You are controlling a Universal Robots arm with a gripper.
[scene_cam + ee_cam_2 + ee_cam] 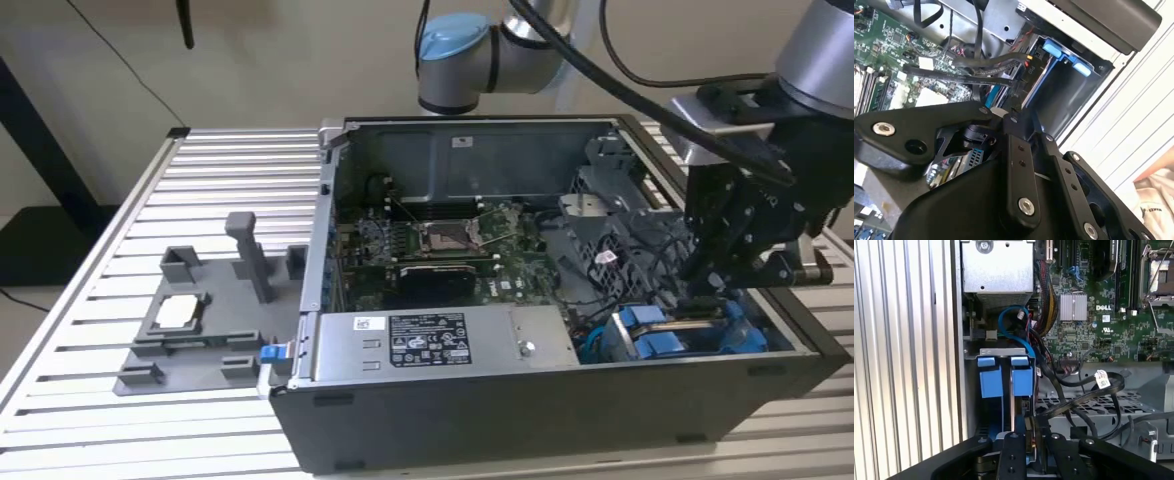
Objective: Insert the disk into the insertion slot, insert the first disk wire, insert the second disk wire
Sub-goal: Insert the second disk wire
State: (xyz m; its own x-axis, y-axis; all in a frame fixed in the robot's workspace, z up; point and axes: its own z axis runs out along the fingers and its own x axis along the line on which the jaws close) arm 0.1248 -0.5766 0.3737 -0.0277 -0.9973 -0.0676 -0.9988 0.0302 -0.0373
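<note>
The disk (1013,400) stands on edge inside the insertion slot (1004,352), with its blue frame tabs (1021,377) showing at the end. In the exterior view the disk's blue frame (667,335) sits at the case's front corner on that view's right. My gripper (1028,440) hangs right over the disk's connector end, its fingers (1014,455) close together on a black disk wire plug (1027,422). In the second wrist view the gripper (1006,116) meets the plug (1023,82) at the disk's edge inside the grey bay (1074,85). Flat black wires (964,75) run from there towards the motherboard.
The open computer case (561,400) lies on a slatted aluminium table (227,170). A silver power supply box (427,345) sits beside the bay, with the motherboard (454,240) behind it. A grey fixture (200,320) stands at the exterior view's left. A blue cable (1014,322) loops near the bay.
</note>
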